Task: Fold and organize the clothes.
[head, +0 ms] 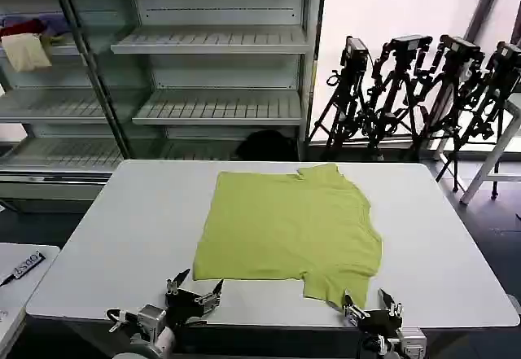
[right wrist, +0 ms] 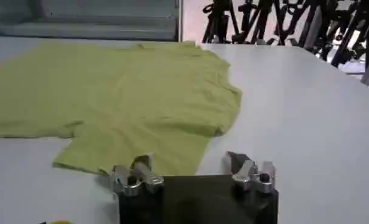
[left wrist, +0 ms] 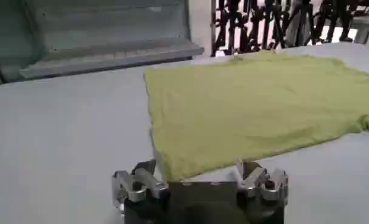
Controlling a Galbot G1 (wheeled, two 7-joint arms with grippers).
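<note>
**T-shirt flat on the table, both grippers spread wide at the near edge**

You have the T-shirt (head: 289,227) lying on the white table (head: 130,237), roughly in the table's middle and a little toward its right side. It is a lime yellow-green cotton shirt, matte and soft-looking, spread mostly flat with shallow wrinkles across the body. Its outline is close to a square, with one short sleeve poking out toward the table's near edge and the other at the far edge. The hem on the left side runs nearly straight, with a slight curl at the near corner.

The table is smooth, pale and rectangular with rounded corners.

Your left gripper (head: 194,292) sits low at the table's near edge, at the shirt's near left corner, with its metal fingers (left wrist: 136,182) spread wide and that corner between them. Your right gripper (head: 368,305) sits at the same near edge, just beside the near sleeve, also spread wide and holding nothing.

Beyond the table's far edge stand grey slatted metal shelves (head: 220,107), and to their right a cluster of black tripods (head: 407,90).
</note>
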